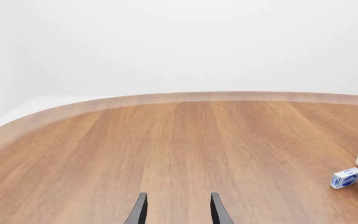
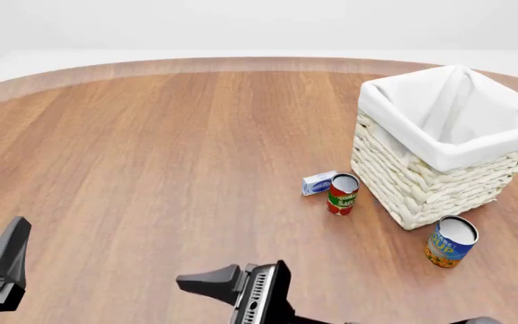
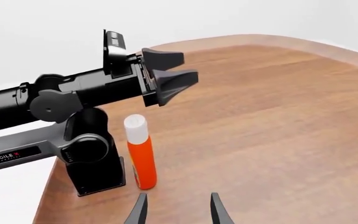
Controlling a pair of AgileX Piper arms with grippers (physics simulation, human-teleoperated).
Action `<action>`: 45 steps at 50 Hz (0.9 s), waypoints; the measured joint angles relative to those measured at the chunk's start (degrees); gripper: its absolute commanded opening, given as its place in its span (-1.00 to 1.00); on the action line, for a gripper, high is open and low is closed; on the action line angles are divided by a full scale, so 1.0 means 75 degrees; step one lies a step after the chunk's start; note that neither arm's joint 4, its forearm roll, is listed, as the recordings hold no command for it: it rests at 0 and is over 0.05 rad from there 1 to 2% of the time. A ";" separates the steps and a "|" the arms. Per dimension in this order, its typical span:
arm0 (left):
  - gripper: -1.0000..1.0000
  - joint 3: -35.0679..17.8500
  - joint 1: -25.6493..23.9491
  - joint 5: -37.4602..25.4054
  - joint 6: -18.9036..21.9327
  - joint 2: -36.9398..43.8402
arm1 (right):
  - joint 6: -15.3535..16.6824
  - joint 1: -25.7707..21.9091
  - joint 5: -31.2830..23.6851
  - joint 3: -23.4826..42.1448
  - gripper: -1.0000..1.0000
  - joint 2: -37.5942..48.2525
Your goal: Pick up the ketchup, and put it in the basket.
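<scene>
Standing upright on the brown wooden table (image 2: 151, 148), the orange-red plastic ketchup bottle (image 3: 141, 156) with its tall white cap sits just ahead of the right pincer (image 3: 175, 211), whose two dark fingers are parted with nothing between them; the bottle is right beside the black base of the left arm (image 3: 92, 163). Empty too, the left pincer (image 1: 175, 211) holds its fingers apart over bare wood. Well off from both pincers stands the large cream-white woven wicker basket (image 2: 421, 182) with a white cloth liner, and near it a small red can (image 2: 342, 194), a little white-and-blue box (image 2: 318, 183) and a blue-and-yellow can (image 2: 450, 241)
</scene>
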State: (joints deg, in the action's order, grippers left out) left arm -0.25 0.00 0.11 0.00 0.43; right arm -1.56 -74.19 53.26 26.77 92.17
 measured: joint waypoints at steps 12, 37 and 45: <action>1.00 0.0000 0.0000 0.0000 0.0000 0.0000 | -0.0069 -0.0182 -0.0029 -0.0052 1.00 -0.0140; 1.00 0.0000 0.0000 0.0000 0.0000 0.0000 | -0.0270 -0.0577 0.0090 -0.0319 1.00 -0.0363; 1.00 0.0000 0.0000 0.0000 0.0000 0.0000 | -0.0287 -0.0611 0.0148 -0.0407 1.00 -0.0445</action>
State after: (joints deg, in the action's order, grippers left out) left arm -0.25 0.00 0.11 0.00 0.43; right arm -3.71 -78.77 54.36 23.71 88.83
